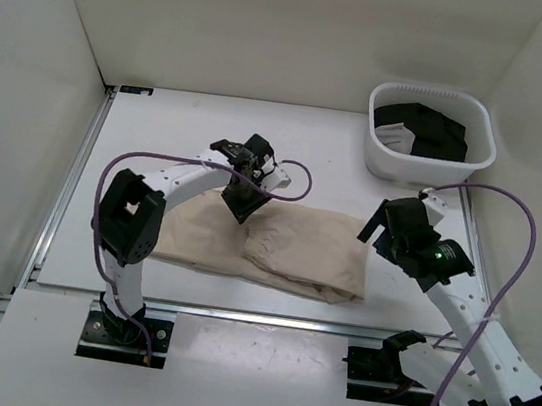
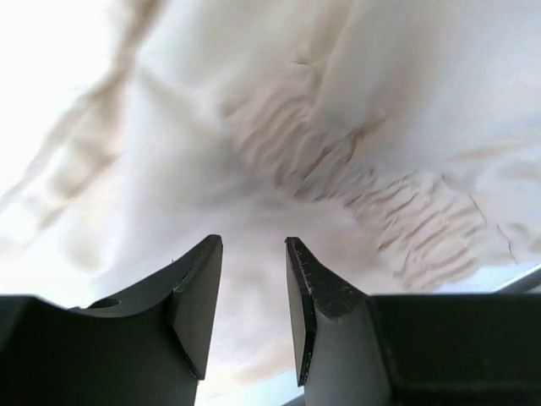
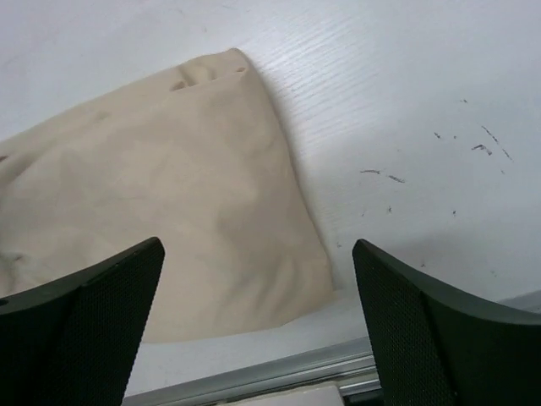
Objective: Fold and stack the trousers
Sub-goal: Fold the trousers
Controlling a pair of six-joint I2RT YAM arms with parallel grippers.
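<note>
The trousers (image 1: pixel 275 249) lay flat on the white table (image 1: pixel 159 137), nearer the arms than the white basket (image 1: pixel 374 155) and off to its left. They made a long tan band, with what looked like a second layer over the end closer to the basket. Black clothing (image 1: pixel 428 129) sat inside the basket. The left gripper (image 1: pixel 241 211) was well to the basket's left, pointing down at the trousers' middle. Its jaws stood a little apart with nothing between them. From its own camera the left gripper (image 2: pixel 254 245) faced a band of gathered, ruched cloth in the trousers (image 2: pixel 338 127). I could not tell whether the tips touched the fabric. The right gripper (image 1: pixel 388 232) hung just on the near side of the basket, beside the trousers' closest end. In its wrist view the right gripper (image 3: pixel 258 249) was spread wide and held nothing. A corner of the trousers (image 3: pixel 169 211) lay between the fingers, with bare scuffed table (image 3: pixel 406 101) beside it.
</note>
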